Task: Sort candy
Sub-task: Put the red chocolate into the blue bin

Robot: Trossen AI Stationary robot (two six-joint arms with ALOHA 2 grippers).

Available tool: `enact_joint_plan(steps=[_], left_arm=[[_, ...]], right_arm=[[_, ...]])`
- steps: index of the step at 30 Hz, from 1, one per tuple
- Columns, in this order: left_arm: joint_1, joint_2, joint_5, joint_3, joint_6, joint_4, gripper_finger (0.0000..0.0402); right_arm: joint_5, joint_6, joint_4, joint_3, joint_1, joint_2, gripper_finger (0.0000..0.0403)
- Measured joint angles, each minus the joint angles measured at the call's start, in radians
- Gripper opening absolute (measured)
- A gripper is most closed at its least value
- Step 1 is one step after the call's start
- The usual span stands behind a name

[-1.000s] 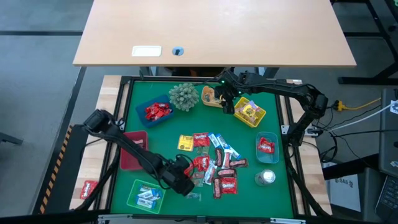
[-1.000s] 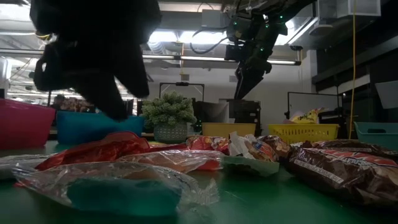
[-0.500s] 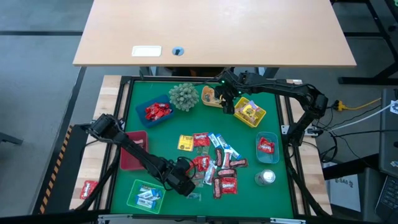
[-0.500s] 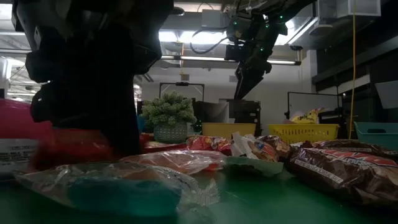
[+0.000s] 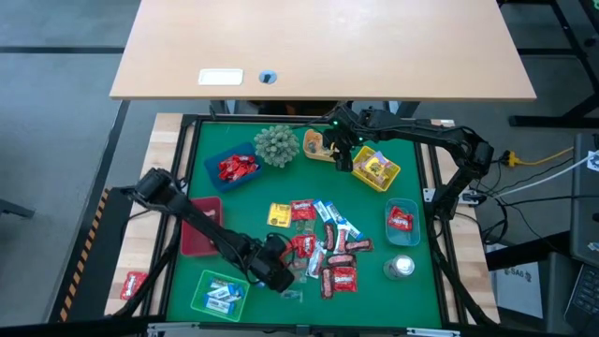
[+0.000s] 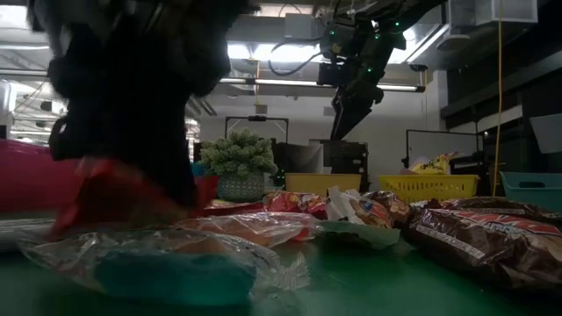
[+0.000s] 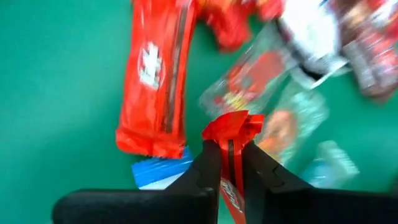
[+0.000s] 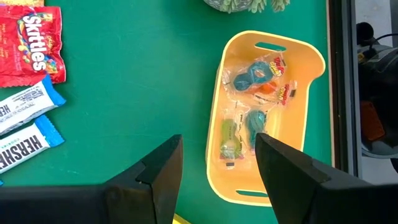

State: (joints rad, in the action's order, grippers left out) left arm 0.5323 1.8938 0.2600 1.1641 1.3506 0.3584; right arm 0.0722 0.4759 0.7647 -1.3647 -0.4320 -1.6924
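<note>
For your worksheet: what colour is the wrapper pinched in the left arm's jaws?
Red wrapper, clearest in the left wrist view.

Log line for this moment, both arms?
left gripper: shut on red candy wrapper | right gripper: open, above yellow tray | sorting unfinished

My dark left pincer pinches a red wrapper over the green surface. Beside it lies a red bar with white print. My right pincer, black too, sits above a yellow tray of clear-wrapped blue, orange and green sweets.
</note>
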Motion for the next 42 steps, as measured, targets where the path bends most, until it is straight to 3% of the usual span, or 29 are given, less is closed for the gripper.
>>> enact_joint_plan(steps=[7, 15, 18, 23, 26, 33, 42], left_arm=[[-0.066, -0.178, 0.006, 0.000, -0.118, 0.074, 0.0020], [-0.213, -0.434, 0.045, 0.000, -0.321, 0.336, 0.0021], [-0.277, -0.511, 0.132, 0.000, -0.405, 0.456, 0.0022], [-0.374, -0.571, 0.333, 0.000, -0.472, 0.687, 0.0022], [-0.433, -0.571, 0.422, 0.000, -0.472, 0.825, 0.0022], [-0.550, -0.558, 0.517, 0.000, -0.497, 0.907, 0.0033], [-0.638, -0.557, 0.521, 0.000, -0.602, 0.905, 0.0059]], right_arm=[[0.034, 0.001, -0.003, 0.000, 0.000, 0.000, 0.0200], [0.065, 0.000, -0.005, 0.000, 0.000, 0.000, 0.0200], [0.161, -0.003, -0.006, 0.000, 0.000, 0.000, 0.0200], [0.421, -0.033, -0.005, 0.000, 0.016, 0.000, 0.0200], [0.474, -0.034, -0.007, 0.000, 0.054, 0.000, 0.0200], [0.422, -0.033, -0.050, 0.000, 0.193, 0.000, 0.0200], [0.243, -0.033, -0.132, 0.000, 0.333, 0.000, 0.0200]])
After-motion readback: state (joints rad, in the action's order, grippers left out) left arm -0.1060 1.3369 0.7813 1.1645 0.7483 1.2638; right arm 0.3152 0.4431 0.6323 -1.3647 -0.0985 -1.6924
